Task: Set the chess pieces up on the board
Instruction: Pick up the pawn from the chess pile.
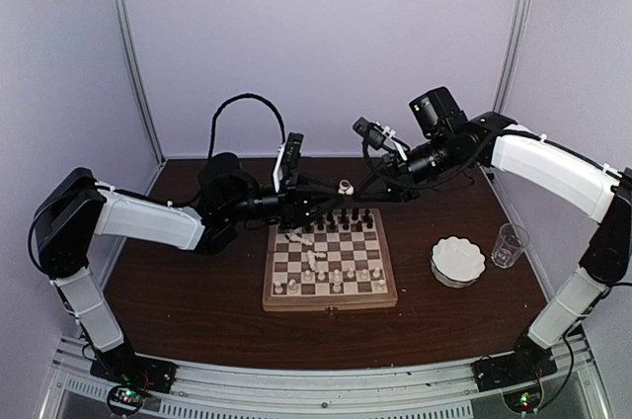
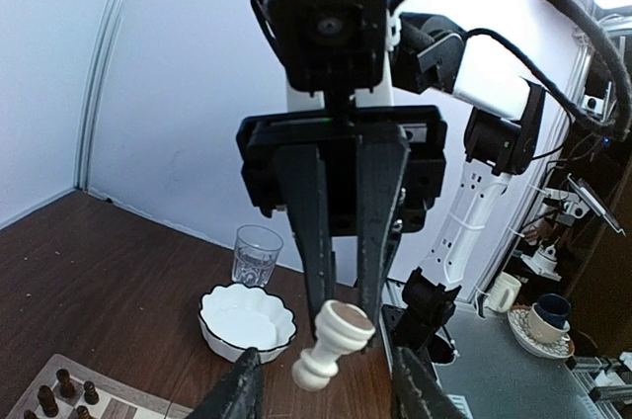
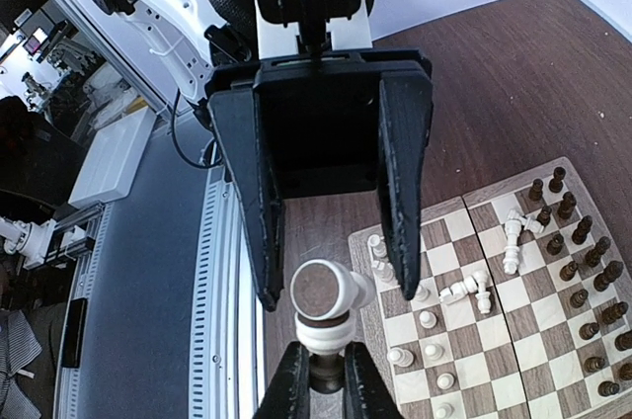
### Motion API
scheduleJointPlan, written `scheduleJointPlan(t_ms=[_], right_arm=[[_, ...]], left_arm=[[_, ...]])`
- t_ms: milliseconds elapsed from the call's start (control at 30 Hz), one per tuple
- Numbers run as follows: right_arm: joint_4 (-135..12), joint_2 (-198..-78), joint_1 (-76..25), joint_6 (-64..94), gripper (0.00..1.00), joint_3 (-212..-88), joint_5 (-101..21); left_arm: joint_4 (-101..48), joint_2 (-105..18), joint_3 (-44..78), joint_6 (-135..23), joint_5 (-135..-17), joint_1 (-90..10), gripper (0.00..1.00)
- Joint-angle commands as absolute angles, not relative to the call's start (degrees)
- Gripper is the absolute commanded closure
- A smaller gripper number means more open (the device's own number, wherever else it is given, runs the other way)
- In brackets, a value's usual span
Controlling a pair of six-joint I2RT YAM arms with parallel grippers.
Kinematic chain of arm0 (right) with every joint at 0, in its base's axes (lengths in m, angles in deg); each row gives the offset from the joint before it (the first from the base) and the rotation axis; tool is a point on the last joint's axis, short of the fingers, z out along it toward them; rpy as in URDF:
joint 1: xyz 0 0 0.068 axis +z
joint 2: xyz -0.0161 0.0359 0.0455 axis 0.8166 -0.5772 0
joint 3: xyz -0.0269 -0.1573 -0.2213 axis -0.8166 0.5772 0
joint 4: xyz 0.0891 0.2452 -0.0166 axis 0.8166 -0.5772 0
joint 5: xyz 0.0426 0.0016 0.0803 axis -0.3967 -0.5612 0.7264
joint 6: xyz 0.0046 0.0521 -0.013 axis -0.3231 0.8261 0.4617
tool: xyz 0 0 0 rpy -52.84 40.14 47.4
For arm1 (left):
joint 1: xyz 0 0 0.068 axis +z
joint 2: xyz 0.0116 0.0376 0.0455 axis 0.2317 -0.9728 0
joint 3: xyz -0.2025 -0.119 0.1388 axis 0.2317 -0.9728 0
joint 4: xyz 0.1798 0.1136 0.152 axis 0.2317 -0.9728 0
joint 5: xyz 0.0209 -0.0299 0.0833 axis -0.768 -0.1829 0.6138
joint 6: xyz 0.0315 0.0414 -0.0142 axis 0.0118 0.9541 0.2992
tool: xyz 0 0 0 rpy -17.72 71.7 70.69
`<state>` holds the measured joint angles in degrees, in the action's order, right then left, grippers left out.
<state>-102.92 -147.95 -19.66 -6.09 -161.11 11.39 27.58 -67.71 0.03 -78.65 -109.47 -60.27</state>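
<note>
The board [image 1: 331,300] lies mid-table. Dark chess pieces [image 1: 341,217] stand along its far rows and cream ones [image 1: 336,281] along the near row. A few cream pieces [image 1: 318,261] lie toppled in the middle. Both grippers meet in the air above the board's far edge. My right gripper [image 1: 355,185] is shut on a tilted cream piece [image 1: 345,185], whose brown felt base shows in the right wrist view [image 3: 326,291]. My left gripper [image 1: 329,194] faces it, about half open, its fingers either side of the piece [image 2: 334,342] without touching.
A white scalloped bowl [image 1: 458,261] and a clear glass [image 1: 510,244] stand right of the board; both also show in the left wrist view, bowl [image 2: 247,325] and glass [image 2: 257,254]. Grey walls enclose the back and sides. A metal rail runs along the near edge.
</note>
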Motion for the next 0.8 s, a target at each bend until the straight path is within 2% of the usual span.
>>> scheduleJointPlan(t_ms=[0, 267, 600, 767], right_arm=[[-100.93, -146.76, -20.42, -4.42, 0.91, -161.64, 13.03], [-99.82, -147.12, -20.90, -3.38, 0.91, -160.81, 13.13], [-99.25, -147.04, -21.10, -3.06, 0.90, -160.14, 13.65], [-98.70, -146.78, -21.49, -2.70, 0.90, -159.63, 13.66]], left_arm=[[33.22, -69.71, 1.95, -80.91, -113.48, -60.53, 0.58], [35.05, -70.33, 2.83, -82.38, -114.02, -60.60, 0.68], [32.80, -70.43, 3.96, -81.88, -111.30, -60.53, 0.69], [32.61, -70.73, 4.31, -82.28, -111.43, -60.59, 0.78]])
